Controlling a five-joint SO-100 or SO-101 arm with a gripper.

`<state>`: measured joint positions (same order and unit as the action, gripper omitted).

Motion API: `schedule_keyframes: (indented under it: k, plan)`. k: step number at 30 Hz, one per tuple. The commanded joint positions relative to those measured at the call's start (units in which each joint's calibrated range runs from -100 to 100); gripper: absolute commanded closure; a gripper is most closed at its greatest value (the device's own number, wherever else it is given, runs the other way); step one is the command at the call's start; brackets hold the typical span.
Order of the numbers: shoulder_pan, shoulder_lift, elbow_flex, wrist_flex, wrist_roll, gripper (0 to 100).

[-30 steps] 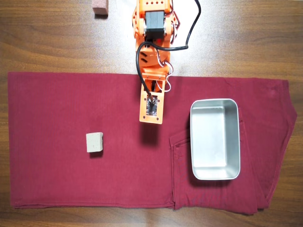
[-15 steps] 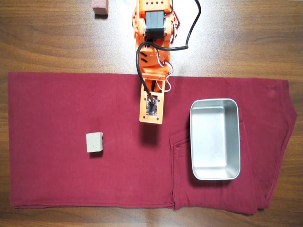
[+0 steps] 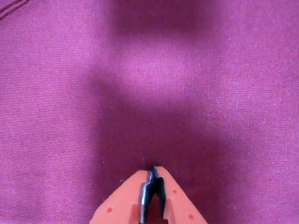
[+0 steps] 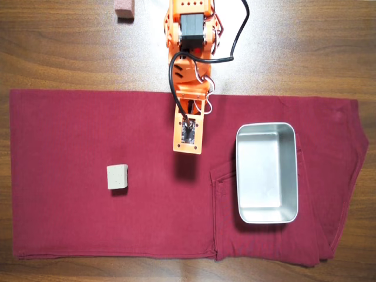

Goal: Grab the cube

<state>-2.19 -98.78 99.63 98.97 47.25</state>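
The cube (image 4: pixel 118 177) is a small pale beige-grey block lying on the dark red cloth (image 4: pixel 88 129), left of centre in the overhead view. It does not show in the wrist view. My orange gripper (image 3: pixel 153 170) enters the wrist view from the bottom edge with its jaws together and nothing between them, over bare cloth. In the overhead view the gripper (image 4: pixel 187 150) hangs near the cloth's middle, well to the right of the cube and a little farther back.
A metal tray (image 4: pixel 240 176) sits on the cloth to the right of the gripper. A reddish-brown block (image 4: pixel 124 8) lies on the wooden table (image 4: pixel 59 47) at the top left, beside the arm's base (image 4: pixel 189 23).
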Motion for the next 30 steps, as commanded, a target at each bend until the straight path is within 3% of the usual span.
schedule_keyframes:
  k: [1,7,9,11,14,20,25,30]
  plan:
    - [-0.3,0.5,0.4,1.0,0.5,100]
    - [0.5,2.6,0.4,-0.8,2.1,100]
    - [6.8,15.6,-5.4,-19.8,2.1,92]
    - [12.4,31.0,-21.6,-26.9,1.7,87]
    - [18.5,47.5,-44.1,-29.9,-2.3,77]
    - [32.9,78.9,-71.5,-27.3,2.2,71]
    - [42.2,92.8,-76.2,-28.6,7.2,66]
    - [43.8,97.8,-77.3,-32.0,7.5,65]
